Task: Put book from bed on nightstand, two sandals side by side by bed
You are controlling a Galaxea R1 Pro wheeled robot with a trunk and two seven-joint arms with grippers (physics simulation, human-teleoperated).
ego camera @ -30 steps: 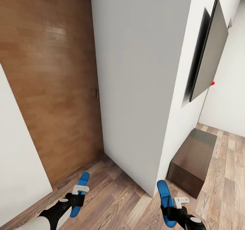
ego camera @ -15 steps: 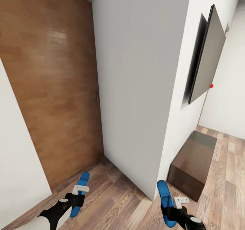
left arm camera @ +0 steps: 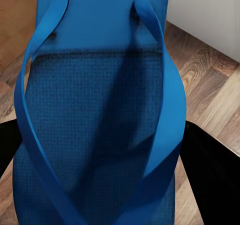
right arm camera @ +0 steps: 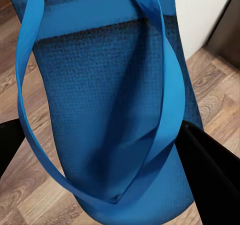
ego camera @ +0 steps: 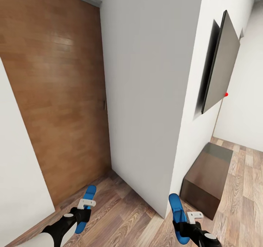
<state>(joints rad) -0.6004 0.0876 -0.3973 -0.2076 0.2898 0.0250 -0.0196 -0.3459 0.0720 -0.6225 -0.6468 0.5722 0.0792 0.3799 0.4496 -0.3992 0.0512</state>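
Observation:
I carry the two sandals, one in each hand. In the head view my left gripper (ego camera: 83, 213) is shut on a bright blue sandal (ego camera: 87, 199) low at the left. My right gripper (ego camera: 183, 225) is shut on the other blue sandal (ego camera: 176, 207) low at the right. Up close in the left wrist view, the sandal's sole and straps (left arm camera: 100, 110) lie between the black fingers (left arm camera: 212, 177). The right wrist view shows the same: sandal (right arm camera: 107, 95) between black fingers (right arm camera: 215, 165). The book, the bed and the nightstand are out of view.
A white wall corner (ego camera: 146, 93) juts out straight ahead. A brown wooden door (ego camera: 54, 93) stands to its left. On the right a flat dark screen (ego camera: 219, 64) hangs on the wall above a long low dark brown cabinet (ego camera: 208, 177). Wood floor (ego camera: 124, 217) lies below.
The whole head view has shifted a little: door top, screen and cabinet sit slightly lower and further left, so the camera moved. Both grippers keep their sandals in the same pose.

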